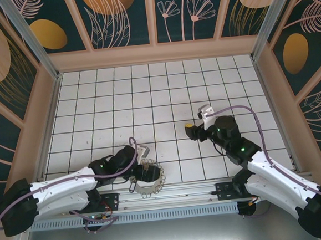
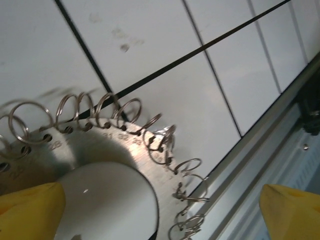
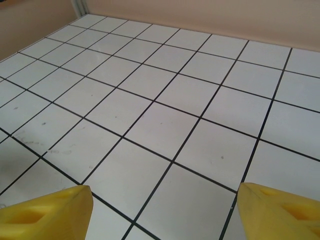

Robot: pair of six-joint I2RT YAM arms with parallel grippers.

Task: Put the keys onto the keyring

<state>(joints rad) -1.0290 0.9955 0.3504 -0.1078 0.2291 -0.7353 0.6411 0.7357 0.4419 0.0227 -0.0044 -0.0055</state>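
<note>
robot test cell of the lab type. indicators: a white tiled surface (image 1: 147, 93) with a black grid; enclosing wall panels (image 1: 121, 14) printed with teal botanical patterns; aluminium corner posts (image 1: 28, 33); an aluminium rail (image 1: 172, 199) at the near edge carrying the left arm (image 1: 60, 192) and right arm (image 1: 279, 180), with purple cables (image 1: 243, 110).

left arm (image 1: 60, 189), right arm (image 1: 282, 182): white shells, black joints, lilac cables (image 1: 243, 110), green lamps (image 1: 241, 147). yellow wedge fingers (image 2: 30, 210). white block (image 1: 207, 112) at right arm's 11 o'clock tip.
</note>
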